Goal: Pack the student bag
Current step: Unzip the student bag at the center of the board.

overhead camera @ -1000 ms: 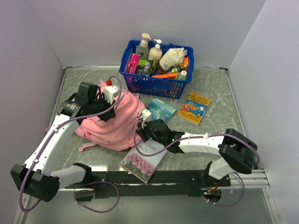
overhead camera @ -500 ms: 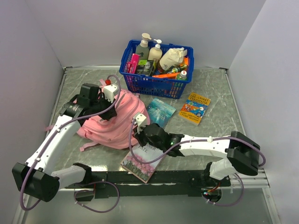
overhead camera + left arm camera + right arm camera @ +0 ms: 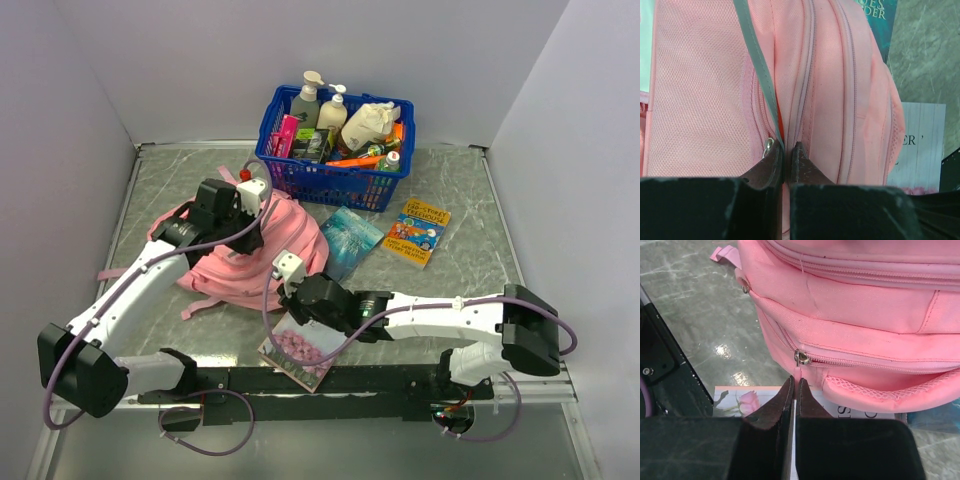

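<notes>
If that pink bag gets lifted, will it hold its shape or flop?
Likely floppy: the bag is soft fabric, creased and sagging. Probably light, as it looks slack, not stuffed. Pulled by the zip tab in the right claw or the grey strap in the left claw, it should stretch and drape, not lift whole.

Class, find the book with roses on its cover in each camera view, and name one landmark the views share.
Top external: rose book, bottom centre, just below the student bag.
Left wrist: right edge, beside the bag.
Right wrist: lower left, under the bag's edge.
Shared landmark: the pink student bag.
</notes>
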`<control>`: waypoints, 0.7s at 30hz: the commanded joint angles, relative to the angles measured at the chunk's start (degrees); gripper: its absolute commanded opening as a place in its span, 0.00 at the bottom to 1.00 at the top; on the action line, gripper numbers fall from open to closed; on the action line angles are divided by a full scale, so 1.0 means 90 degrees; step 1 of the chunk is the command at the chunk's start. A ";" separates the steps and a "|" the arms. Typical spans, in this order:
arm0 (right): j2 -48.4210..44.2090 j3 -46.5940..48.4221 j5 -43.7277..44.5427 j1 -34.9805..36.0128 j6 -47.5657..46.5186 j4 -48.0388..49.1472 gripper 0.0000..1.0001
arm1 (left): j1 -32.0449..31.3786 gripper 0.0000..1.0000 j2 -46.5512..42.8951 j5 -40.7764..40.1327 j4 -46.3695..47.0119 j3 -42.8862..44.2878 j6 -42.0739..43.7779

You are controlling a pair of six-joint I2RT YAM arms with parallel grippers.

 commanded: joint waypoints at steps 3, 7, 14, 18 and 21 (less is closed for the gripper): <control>-0.0099 0.0806 -0.0075 0.0327 0.0093 0.0008 0.00 | -0.0087 0.01 0.0105 -0.0600 0.1372 0.0423 -0.0515; 0.0321 0.0992 -0.0134 0.0435 0.0084 -0.0081 0.00 | -0.0087 0.01 0.0281 -0.0570 0.1245 0.0882 -0.0622; 0.1521 0.1617 0.0275 0.0523 -0.0258 -0.0198 0.00 | -0.0087 0.01 0.0507 -0.0268 0.0923 0.1732 -0.0730; 0.1669 0.1734 0.0296 0.0542 -0.0335 0.0212 0.00 | -0.0097 0.01 0.0448 -0.0005 0.0962 0.1704 -0.0925; 0.1893 0.1979 0.0276 0.0552 -0.0550 0.0407 0.00 | -0.0087 0.01 0.0536 0.0171 0.0981 0.1694 -0.1062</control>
